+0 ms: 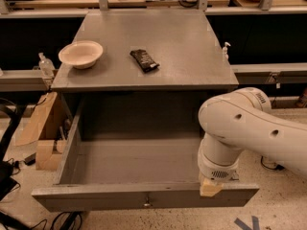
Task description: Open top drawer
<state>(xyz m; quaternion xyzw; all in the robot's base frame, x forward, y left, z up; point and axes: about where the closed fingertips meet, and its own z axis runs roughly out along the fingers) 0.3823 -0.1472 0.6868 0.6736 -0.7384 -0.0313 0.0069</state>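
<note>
Top drawer [120, 195] open, jaws at front-right rim.

One bowl [80, 53]; one packet [144, 60]; one drawer [96, 198]; one gripper [211, 188] (at its front).

One camera, high and close, looks down onto flat grey tabletop [187, 47]; end effector [210, 188] at front-right rim of wide grey top drawer [105, 198].

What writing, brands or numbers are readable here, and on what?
Nothing here reads clearly.
Dark wrapper on the cabinet top: print too blurred to read.
Small dark marking on the robot arm: unreadable.
Blue tape mark on the floor: a shape, no letters.
End effector, at the top drawer's front right edge: no label visible.
</note>
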